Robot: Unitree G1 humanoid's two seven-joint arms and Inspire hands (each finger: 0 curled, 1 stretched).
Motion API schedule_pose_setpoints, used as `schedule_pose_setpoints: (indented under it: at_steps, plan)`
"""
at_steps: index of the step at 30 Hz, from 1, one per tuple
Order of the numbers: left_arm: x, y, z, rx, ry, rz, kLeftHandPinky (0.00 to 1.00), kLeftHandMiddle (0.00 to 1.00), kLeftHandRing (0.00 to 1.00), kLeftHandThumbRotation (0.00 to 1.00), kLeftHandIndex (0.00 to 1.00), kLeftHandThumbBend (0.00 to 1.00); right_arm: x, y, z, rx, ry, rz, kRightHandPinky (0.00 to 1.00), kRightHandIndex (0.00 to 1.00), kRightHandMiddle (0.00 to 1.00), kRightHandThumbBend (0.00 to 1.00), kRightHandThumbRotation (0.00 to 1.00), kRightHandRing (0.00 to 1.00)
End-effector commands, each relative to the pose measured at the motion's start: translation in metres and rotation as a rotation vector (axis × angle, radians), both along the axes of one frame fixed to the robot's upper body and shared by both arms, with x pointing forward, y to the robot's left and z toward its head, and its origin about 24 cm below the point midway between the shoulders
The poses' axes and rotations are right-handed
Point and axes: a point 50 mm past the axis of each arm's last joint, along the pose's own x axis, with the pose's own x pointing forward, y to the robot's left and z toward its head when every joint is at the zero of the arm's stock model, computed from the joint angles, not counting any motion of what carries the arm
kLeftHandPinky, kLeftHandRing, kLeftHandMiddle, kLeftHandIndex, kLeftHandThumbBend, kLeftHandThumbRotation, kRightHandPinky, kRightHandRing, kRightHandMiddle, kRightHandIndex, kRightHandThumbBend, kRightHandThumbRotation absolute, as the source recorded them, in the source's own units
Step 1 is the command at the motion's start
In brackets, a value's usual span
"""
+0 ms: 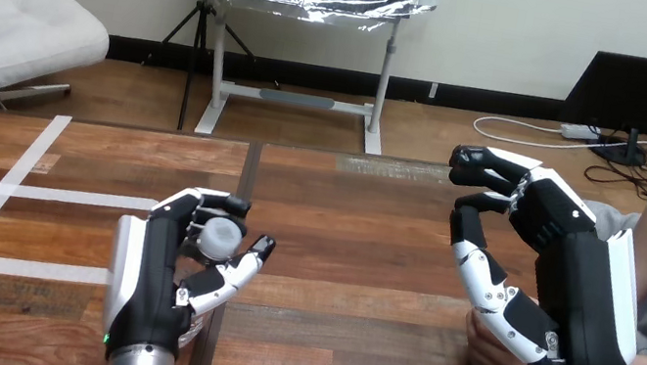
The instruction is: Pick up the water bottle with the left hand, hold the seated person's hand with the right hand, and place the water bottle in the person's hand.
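At about 7 o'clock on the table [368,250], my left hand [146,282] is wrapped round the water bottle [216,236], with its white cap on top. At 4 o'clock, my right hand [580,285] sits over the person's hand [491,354]. It does not grip it.

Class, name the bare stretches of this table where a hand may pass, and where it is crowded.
Free: the table between the left hand, which grips the water bottle, and the right hand; also the stretch with white tape left of it. Crowded: the right edge, where the right hand stands over the person's hand.
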Motion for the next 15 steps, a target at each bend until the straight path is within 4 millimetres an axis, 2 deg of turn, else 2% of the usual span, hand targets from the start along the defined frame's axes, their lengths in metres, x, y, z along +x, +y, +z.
schedule_pose_setpoints:
  at_steps: [1, 15]
  plan:
    - [0.016, 0.003, 0.018, 0.0, -0.099, 0.021, 0.38, 0.48, 0.44, 0.0, 0.5, 0.67, 0.01, 0.0, 0.02, 0.009, -0.105, 0.014, 0.57, 0.67, 0.74, 0.33, 0.18, 0.69]
    - [0.02, 0.014, 0.019, 0.023, -0.131, 0.102, 0.38, 0.47, 0.43, 0.0, 0.49, 0.67, 0.01, -0.001, 0.019, 0.013, -0.098, 0.015, 0.58, 0.67, 0.74, 0.33, 0.16, 0.69]
